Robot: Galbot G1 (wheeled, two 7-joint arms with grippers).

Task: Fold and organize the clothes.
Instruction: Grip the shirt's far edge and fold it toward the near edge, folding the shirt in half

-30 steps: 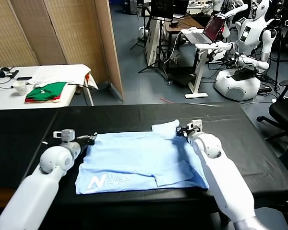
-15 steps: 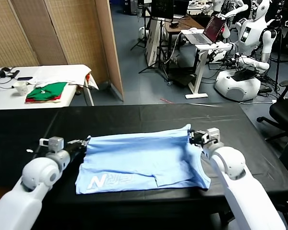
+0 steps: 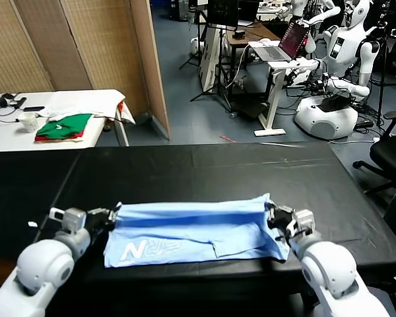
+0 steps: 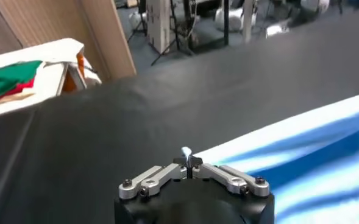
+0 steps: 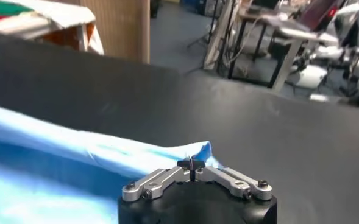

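Note:
The clothes, one pale blue T-shirt (image 3: 191, 228) with white lettering (image 3: 152, 248), lie in a long band near the front of the black table (image 3: 204, 165). My left gripper (image 3: 112, 214) is shut on the far left corner of the shirt. My right gripper (image 3: 272, 216) is shut on the far right corner. Both corners are lifted, and the far edge stretches taut between them above the lower layer. In the left wrist view a small tuft of blue cloth pokes out of the shut left gripper (image 4: 187, 163), with the T-shirt (image 4: 301, 140) running off to one side. The right gripper (image 5: 192, 164) pinches the T-shirt (image 5: 75, 158) at its corner.
A white side table (image 3: 6, 135) at the far left carries green and red folded garments (image 3: 63, 125) and a cup (image 3: 28, 121). A wooden screen (image 3: 86, 46) stands behind it. Other robots (image 3: 330, 99), a laptop desk (image 3: 277, 53) and an office chair (image 3: 393, 152) are beyond the table.
Both grippers have drawn the shirt's far edge toward me, spreading apart as they came. The shirt now covers a narrower strip of the table, with its far part carried over the near part.

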